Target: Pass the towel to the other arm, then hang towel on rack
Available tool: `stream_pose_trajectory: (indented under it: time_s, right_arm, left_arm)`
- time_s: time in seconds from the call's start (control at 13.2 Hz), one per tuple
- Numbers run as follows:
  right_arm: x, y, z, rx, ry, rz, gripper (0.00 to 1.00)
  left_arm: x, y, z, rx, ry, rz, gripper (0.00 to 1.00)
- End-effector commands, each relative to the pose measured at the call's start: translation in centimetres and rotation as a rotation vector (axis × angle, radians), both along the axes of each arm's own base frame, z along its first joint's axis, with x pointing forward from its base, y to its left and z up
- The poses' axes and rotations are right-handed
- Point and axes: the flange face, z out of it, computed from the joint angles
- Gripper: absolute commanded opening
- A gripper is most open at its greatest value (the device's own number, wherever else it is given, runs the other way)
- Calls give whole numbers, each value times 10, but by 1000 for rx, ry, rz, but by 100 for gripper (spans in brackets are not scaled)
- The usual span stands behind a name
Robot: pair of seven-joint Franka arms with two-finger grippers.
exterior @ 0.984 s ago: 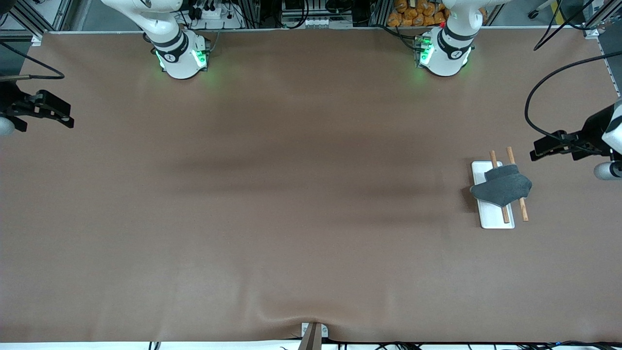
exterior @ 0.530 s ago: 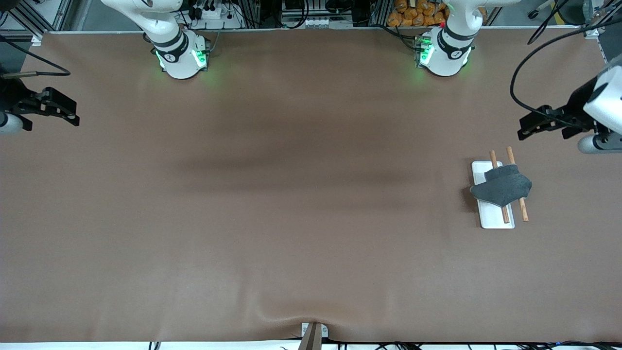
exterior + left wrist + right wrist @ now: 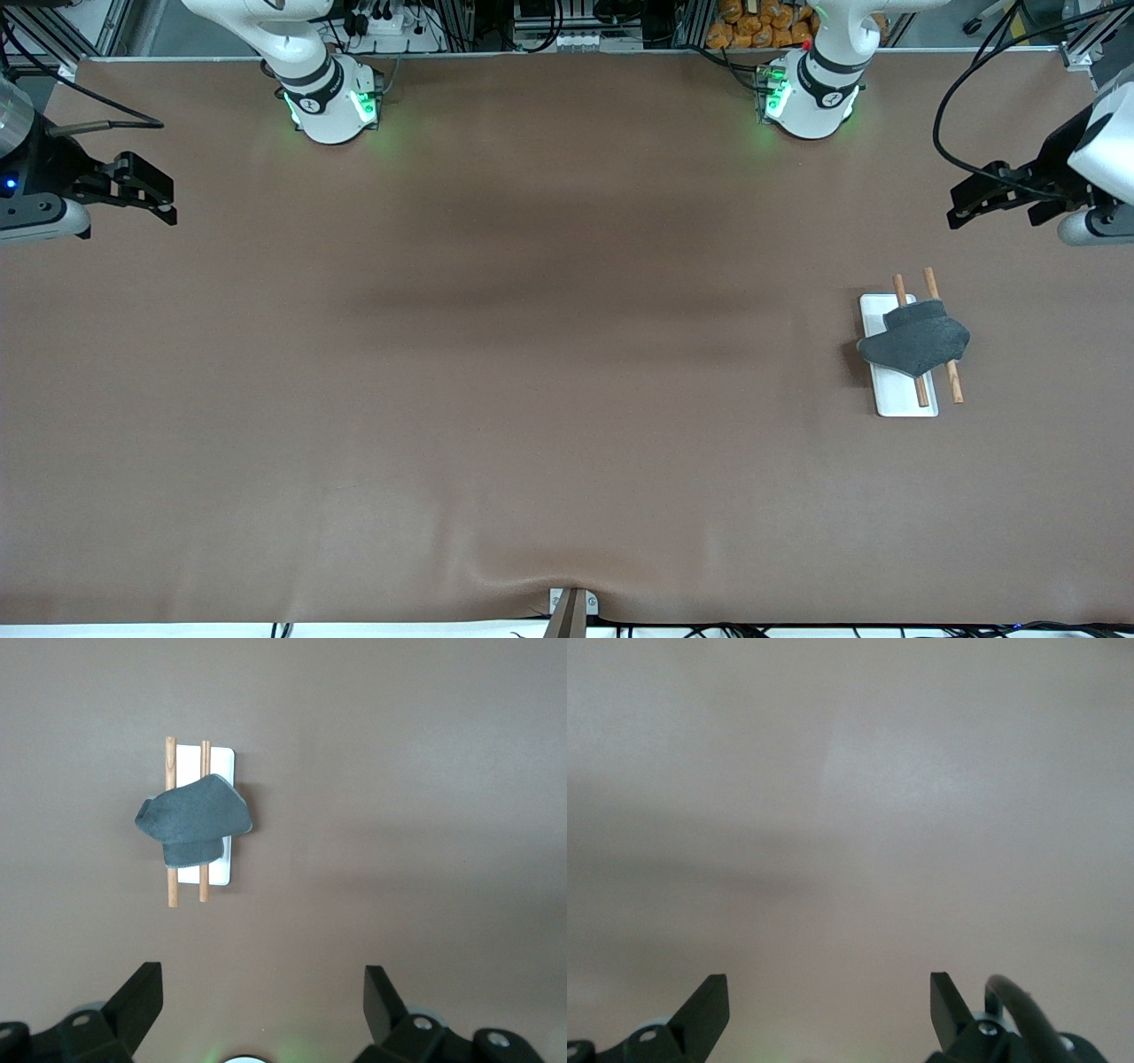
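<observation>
The dark grey towel [image 3: 915, 341] hangs draped over the two brown rods of the rack [image 3: 897, 394], whose white base stands toward the left arm's end of the table. Both show in the left wrist view, towel [image 3: 193, 819] on rack [image 3: 224, 757]. My left gripper [image 3: 959, 203] is open and empty, up in the air over the table's edge beside the rack, apart from it. My right gripper [image 3: 166, 197] is open and empty over the bare table at the right arm's end. The right wrist view shows only brown table between its fingertips [image 3: 709, 1001].
The brown table mat [image 3: 532, 354] covers the whole top. Both arm bases [image 3: 332, 102] stand along the table edge farthest from the camera. A small metal bracket [image 3: 571, 607] sits at the nearest edge.
My left gripper has risen and drawn away from the rack toward the far table edge. My right gripper has moved inward over the table. The towel stays on the rack.
</observation>
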Motion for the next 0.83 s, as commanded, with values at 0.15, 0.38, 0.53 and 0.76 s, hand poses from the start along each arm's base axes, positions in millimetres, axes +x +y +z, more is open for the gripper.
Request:
stream_pose_trajectory:
  time_s: [0.15, 0.38, 0.53, 0.76]
  right_arm:
    - [1, -2, 5, -4, -9, -2, 100]
    - [1, -2, 5, -5, -9, -1, 100]
    - [1, -1, 5, 4, -10, -3, 100]
    - [0, -6, 7, 7, -11, -13, 100]
  left_arm:
    - [-22, 0, 10, 29, 19, 10, 100]
    - [-24, 1, 19, 37, 18, 8, 100]
    - [-25, 0, 20, 38, 23, 5, 100]
    - [-24, 3, 21, 60, 22, 8, 100]
